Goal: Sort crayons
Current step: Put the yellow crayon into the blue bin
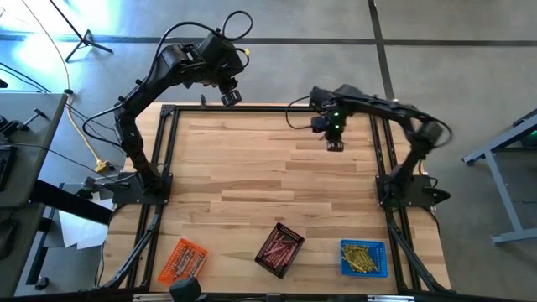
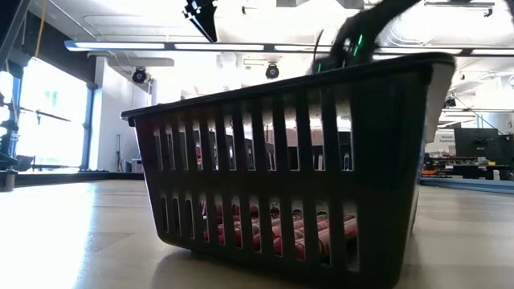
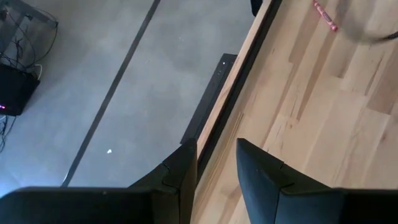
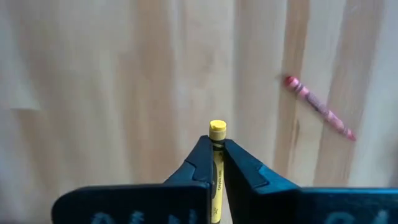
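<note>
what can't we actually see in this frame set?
- Low view: black tray fills the frame, hiding the right arm's fingers and the other trays.
- High view: yellow crayon held in the right gripper is too small to see; only the right wrist view shows it.
- Left wrist view: table is partly behind a blurred cable.
- Tray contents: crayons too small to count.

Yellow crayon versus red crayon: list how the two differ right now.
The yellow crayon is clamped in the right pincer; the red crayon lies loose on the table. The yellow one points along the fingers, the red one lies aslant. Both are thin paper-wrapped sticks.
</note>
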`<state>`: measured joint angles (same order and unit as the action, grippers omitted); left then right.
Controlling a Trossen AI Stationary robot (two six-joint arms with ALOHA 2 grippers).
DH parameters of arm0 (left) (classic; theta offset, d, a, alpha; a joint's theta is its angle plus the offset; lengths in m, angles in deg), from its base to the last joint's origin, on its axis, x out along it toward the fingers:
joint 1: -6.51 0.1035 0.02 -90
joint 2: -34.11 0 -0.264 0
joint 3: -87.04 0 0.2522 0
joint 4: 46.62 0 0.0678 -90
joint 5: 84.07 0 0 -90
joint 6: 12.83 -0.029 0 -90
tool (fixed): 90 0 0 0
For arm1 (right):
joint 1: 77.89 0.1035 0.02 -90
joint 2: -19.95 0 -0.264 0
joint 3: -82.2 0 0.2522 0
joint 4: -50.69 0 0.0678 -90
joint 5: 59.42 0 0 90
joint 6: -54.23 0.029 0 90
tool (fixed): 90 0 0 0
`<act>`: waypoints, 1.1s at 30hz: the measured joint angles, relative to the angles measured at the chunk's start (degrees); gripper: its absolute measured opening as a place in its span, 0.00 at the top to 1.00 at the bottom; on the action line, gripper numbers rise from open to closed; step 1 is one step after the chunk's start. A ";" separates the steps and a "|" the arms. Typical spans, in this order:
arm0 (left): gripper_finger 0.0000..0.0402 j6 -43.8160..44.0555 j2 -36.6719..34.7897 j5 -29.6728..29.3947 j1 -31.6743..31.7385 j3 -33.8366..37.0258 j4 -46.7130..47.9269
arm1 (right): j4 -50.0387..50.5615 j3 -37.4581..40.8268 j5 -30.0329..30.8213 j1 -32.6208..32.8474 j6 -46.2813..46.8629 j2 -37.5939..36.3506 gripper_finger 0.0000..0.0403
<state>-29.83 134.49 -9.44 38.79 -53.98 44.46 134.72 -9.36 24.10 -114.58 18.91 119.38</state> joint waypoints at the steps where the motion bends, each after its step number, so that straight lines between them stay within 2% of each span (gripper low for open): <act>1: 0.75 -0.01 0.00 0.01 -0.01 0.00 0.00 | 1.76 -0.98 -0.79 0.94 2.37 -2.31 0.99; 5: 0.75 -0.04 0.00 0.03 -0.01 0.00 0.00 | 6.12 -2.63 -6.03 5.75 15.93 -12.07 0.99; 8: 0.75 -0.07 0.00 0.10 -0.01 0.00 0.00 | 5.57 -2.12 -8.54 11.24 27.66 -20.10 0.99; 12: 0.75 -0.66 0.00 0.20 -0.01 0.00 0.00 | 4.31 1.29 -5.73 22.73 48.87 -29.16 0.99; 16: 0.75 -1.10 0.00 0.23 -0.01 0.00 -0.92 | 0.76 7.77 -0.08 37.98 71.40 -35.09 0.99; 20: 0.75 -0.33 0.00 0.23 -0.01 0.00 -1.33 | -10.11 17.19 1.76 52.99 88.87 -36.43 0.99; 25: 0.75 0.28 0.02 0.23 -0.01 0.00 -1.31 | -32.84 29.53 -6.22 66.94 102.08 -34.89 0.99; 29: 0.75 0.92 0.02 0.23 -0.01 0.00 -1.31 | -45.87 36.13 -5.64 73.50 108.61 -33.46 0.99; 33: 0.75 2.94 0.01 0.23 -0.06 0.00 -1.31 | -45.99 39.61 -4.51 76.34 113.00 -32.20 0.98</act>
<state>-26.88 134.50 -9.21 38.73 -53.98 43.14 88.73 30.25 19.59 -38.24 131.91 87.18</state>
